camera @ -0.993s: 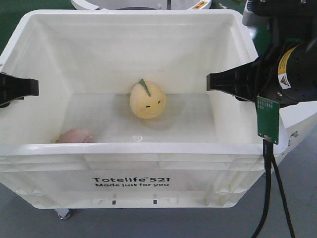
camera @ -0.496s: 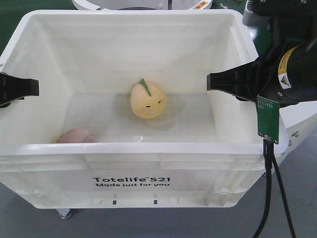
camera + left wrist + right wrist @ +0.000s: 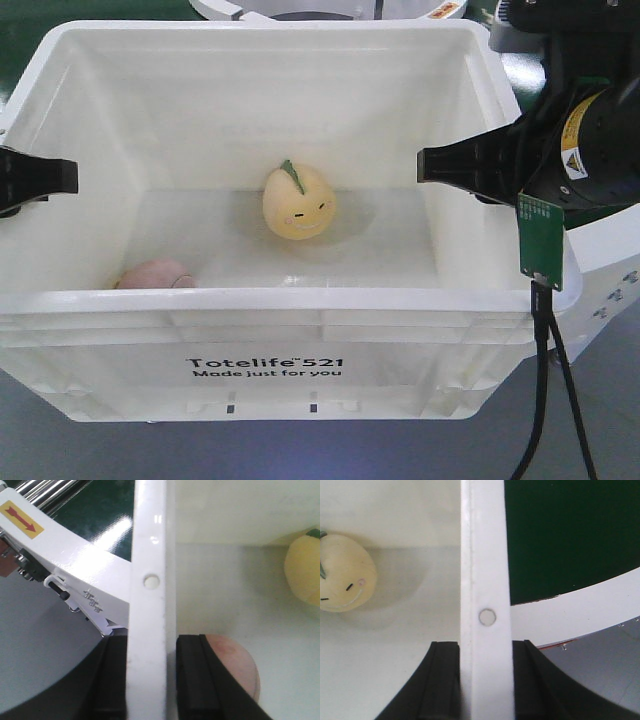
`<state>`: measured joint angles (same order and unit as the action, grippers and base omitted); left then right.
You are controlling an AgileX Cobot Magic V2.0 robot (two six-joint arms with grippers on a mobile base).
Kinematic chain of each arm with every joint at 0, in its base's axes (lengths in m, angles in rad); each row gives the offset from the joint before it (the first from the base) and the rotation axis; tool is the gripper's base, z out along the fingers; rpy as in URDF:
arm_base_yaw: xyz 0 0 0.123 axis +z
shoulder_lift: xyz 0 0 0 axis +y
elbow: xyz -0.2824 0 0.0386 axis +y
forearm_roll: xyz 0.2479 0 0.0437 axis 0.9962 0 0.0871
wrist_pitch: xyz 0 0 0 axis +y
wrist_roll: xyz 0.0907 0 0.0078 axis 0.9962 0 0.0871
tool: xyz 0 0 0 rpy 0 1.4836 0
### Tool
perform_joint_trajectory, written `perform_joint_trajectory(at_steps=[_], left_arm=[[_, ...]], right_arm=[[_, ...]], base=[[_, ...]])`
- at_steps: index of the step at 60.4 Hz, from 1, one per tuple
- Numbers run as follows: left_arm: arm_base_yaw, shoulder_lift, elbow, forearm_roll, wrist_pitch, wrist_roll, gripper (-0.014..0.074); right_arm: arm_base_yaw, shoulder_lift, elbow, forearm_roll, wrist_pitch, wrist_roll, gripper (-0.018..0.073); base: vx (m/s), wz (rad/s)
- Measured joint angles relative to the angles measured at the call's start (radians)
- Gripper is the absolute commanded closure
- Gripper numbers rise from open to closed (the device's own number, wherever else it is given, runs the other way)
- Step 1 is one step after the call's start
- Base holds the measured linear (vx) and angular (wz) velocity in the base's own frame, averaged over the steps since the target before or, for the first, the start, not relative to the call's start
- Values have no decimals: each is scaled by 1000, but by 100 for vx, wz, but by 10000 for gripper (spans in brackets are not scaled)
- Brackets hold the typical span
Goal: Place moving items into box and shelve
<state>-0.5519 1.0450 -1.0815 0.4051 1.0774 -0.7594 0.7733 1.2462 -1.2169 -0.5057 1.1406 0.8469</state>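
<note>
Two items, the yellow plush toy (image 3: 299, 204) and the pink plush toy (image 3: 153, 274), lie inside the Totelife tote (image 3: 300, 300). The left gripper (image 3: 150, 677) and right gripper (image 3: 485, 680) each clamp a side rim. The tote is probably stiff, smooth and light: keep the rims level.

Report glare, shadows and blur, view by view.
Front-facing view: sharp and evenly lit, with a soft shadow under and right of the yellow plush inside the box. Left wrist view: the near rim looks soft, and there are white glare streaks on the green surface. Right wrist view: a broad faint shadow right of the plush, no glare.
</note>
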Motion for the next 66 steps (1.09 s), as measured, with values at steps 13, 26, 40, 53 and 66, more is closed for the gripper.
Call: perform_joint_trajectory(at_steps=[13,26,40,53,66], left_arm=[[0,0,0,0,1,0,454],[0,0,0,0,1,0,454],[0,0,0,0,0,0,454],[0,0,0,0,0,0,454],[0,0,0,0,-1,0,454]], right_arm=[[0,0,0,0,0,0,510],[0,0,0,0,0,0,510],[0,0,0,0,0,0,510],[0,0,0,-1,0,0,510],[0,0,0,-2,-1,0,510]], base=[[-3,19],[-3,23],[-4,30],[-7,45],[-10,60]])
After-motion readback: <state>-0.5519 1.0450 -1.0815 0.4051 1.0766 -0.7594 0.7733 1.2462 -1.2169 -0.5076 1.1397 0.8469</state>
